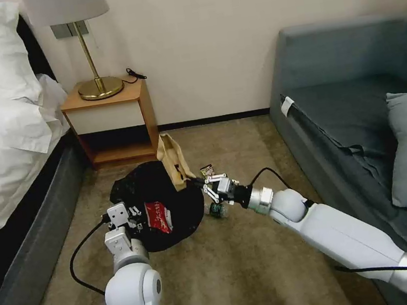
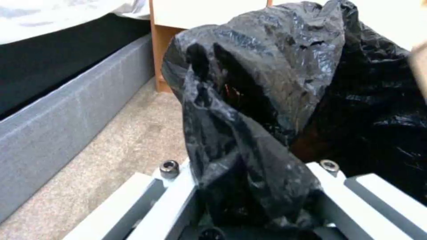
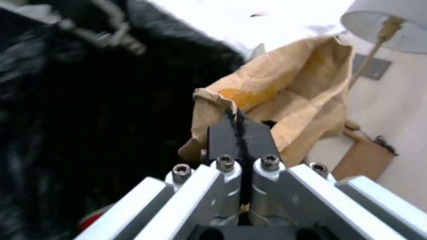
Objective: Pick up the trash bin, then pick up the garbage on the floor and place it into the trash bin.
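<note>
Left gripper [image 1: 137,217]: was clamped on the folded black liner at the near rim of the trash bin [image 1: 158,204], carrying it low over the carpet; in the left wrist view the liner [image 2: 249,110] bunched between its jaws.
Trash bin contents: a red-white snack packet [image 1: 159,217] lay inside, near the held rim.
Brown paper bag [image 1: 173,159]: stood upright at the bin's far rim, partly over the mouth, pinched at one edge.
Right gripper [image 1: 207,185]: was closed tight on the bag's crumpled edge, seen plainly in the right wrist view [image 3: 238,131].
Remaining litter: a small packet [image 1: 207,170] and a clear bottle [image 1: 216,209] lay on the floor just beside the bin.
Step in hand, as judged: depositing the paper bag.
Recommended handling: bring the bag fully over the opening before releasing; keep the bin level and steady; let the bag's bulk clear the rim so it does not tip out.
</note>
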{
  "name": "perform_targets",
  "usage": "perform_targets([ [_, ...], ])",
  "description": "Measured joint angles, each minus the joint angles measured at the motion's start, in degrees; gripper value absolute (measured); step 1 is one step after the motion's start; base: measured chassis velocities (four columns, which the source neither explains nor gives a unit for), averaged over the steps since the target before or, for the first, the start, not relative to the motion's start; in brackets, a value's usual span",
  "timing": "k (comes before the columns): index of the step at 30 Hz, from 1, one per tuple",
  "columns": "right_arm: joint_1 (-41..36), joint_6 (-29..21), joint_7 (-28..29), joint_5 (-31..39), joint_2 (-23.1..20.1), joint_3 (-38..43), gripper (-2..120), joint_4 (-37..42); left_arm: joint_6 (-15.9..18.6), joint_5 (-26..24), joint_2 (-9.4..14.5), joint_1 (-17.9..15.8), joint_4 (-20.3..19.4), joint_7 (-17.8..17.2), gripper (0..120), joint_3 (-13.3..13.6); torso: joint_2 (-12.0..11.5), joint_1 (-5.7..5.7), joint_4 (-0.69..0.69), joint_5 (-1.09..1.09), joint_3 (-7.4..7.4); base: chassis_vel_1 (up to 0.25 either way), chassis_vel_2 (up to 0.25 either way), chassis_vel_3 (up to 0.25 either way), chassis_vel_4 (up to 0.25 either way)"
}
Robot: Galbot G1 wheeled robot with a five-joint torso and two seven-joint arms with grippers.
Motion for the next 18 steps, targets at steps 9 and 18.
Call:
perform_targets([
  [9,0.29,1.23,1.08,-4.01,0.08,-5.40,0,-2.41,-0.15,0.51,-0.01,-0.53,0.53,0.00,5,0.44,0.00,0.00,0.01,0.00,0.00,0.000,0.000,0.000,0.000],
  [18,1.05,0.29,5.22,-4.61,-0.64,-7.27,20,-0.30,-0.45,0.55,-0.02,-0.89,1.08,0.02,5,0.45,0.00,0.00,0.01,0.00,0.00,0.000,0.000,0.000,0.000],
])
